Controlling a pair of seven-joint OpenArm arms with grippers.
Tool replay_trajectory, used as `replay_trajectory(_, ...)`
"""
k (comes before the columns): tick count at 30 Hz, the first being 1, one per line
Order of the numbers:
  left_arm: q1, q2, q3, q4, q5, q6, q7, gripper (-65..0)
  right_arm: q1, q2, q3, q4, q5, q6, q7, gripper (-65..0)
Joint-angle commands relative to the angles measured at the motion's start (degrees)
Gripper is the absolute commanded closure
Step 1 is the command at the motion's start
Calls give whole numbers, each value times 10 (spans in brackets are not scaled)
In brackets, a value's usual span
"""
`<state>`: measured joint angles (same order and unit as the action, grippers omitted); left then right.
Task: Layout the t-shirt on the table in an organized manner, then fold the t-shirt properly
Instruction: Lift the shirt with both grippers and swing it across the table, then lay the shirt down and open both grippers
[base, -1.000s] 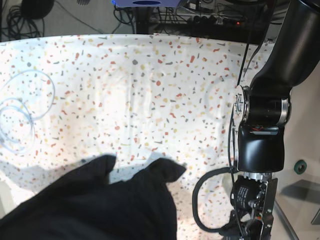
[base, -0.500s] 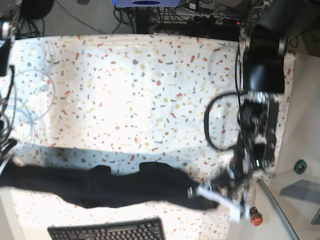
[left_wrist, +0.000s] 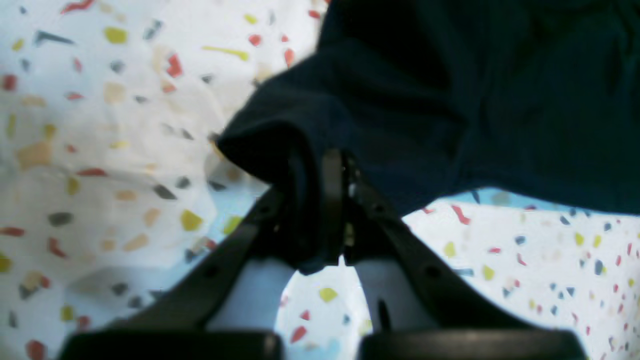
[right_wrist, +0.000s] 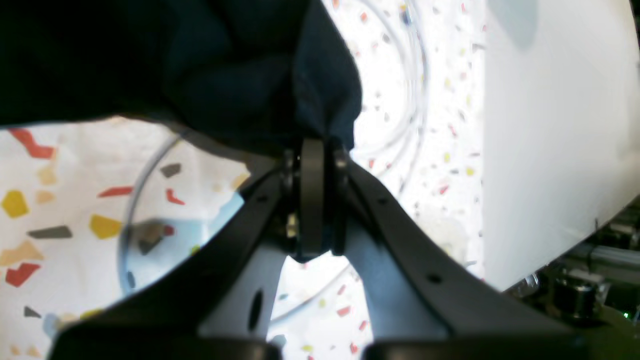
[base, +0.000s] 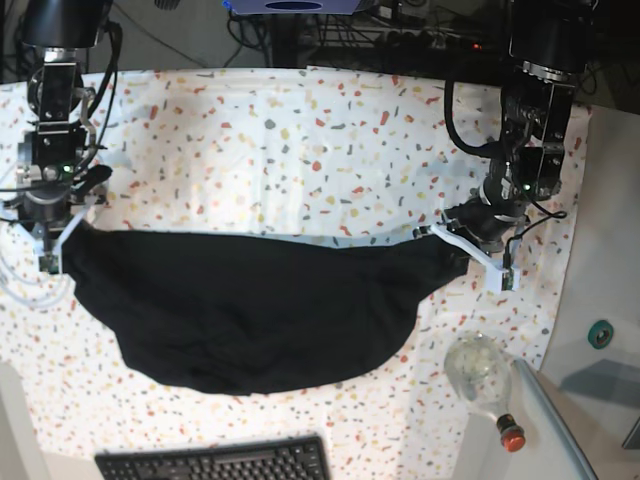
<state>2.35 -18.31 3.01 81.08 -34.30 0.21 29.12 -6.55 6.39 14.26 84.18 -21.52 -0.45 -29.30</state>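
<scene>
The t-shirt (base: 250, 310) hangs stretched between the two tools, across the middle of the table (base: 300, 130), and its lower part sags in a wide curve toward the near edge, close to the keyboard (base: 215, 462). The left tool (left_wrist: 327, 210) is clenched on a bunched fold of the fabric near the right edge of the table as the base view shows it. The right tool (right_wrist: 312, 200) is clenched on the opposite end, near the other side edge.

In my judgement the thin pinched folds can slip out if the arms pull further apart. The sagging cloth may also land wrinkled, or drag against the bottle (base: 482, 378) beside it. Both arms reach down from the far edge, wrists bent toward the cloth.
</scene>
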Motion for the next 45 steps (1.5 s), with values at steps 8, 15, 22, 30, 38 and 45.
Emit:
replay_trajectory(8,-59,-25,-47,101,-4,-2,-28,0,-74,-2,2,153,-6,-7,70,0)
replay_trajectory(15,-289,64,42,69,-2,0,25,0,-33,36,7,245,-9,-7,73,0)
replay_trajectory(22,-490,233,118,-200,35,0,-97,0,105,85,44,194,-9,-7,42,0)
replay_trajectory(30,-635,273,360,-517,-13,26,-388,-199,167,111,64,83,-8,-6,37,0)
replay_trajectory(38,-587,254,397,-508,-57,57,-384,-578,218,111,64,-3,-8,-6,38,0)
replay_trajectory(45,-377,161,355,-280,-57,57,-284,-576,244,110,70,-94,-8,-6,36,0)
